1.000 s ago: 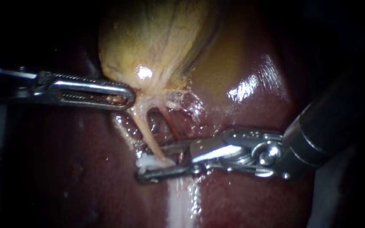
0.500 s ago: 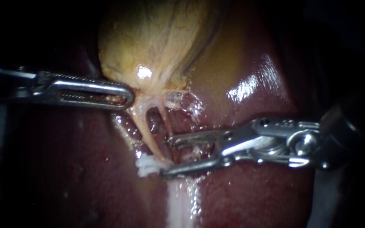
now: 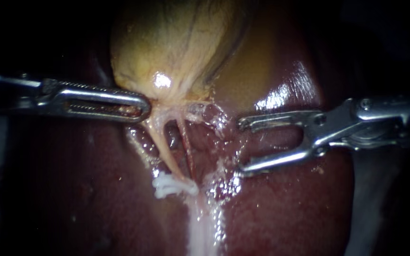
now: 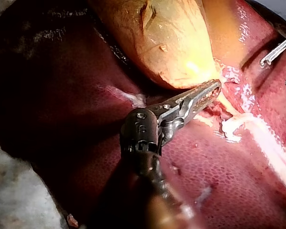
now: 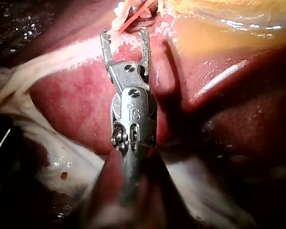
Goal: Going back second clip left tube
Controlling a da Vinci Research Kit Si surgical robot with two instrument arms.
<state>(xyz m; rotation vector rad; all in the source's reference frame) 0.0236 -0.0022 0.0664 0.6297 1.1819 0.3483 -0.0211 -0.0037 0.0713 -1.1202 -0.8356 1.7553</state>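
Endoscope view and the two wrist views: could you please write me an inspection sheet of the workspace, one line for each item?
Surface: liver, dark red and wet, with glare spots.
Job's things: gallbladder lies on the liver; left tube, pale, carries a white clip at its lower end; a thinner reddish tube runs beside it.
Clutter: nothing seen.
Instruments: left instrument has its tip against the gallbladder's base; right instrument has its jaws open and empty, apart from both tubes.
Cables: nothing seen.
Surroundings: dark around the tissue in the endoscope view; a pale surface lies beside the liver in the left wrist view.
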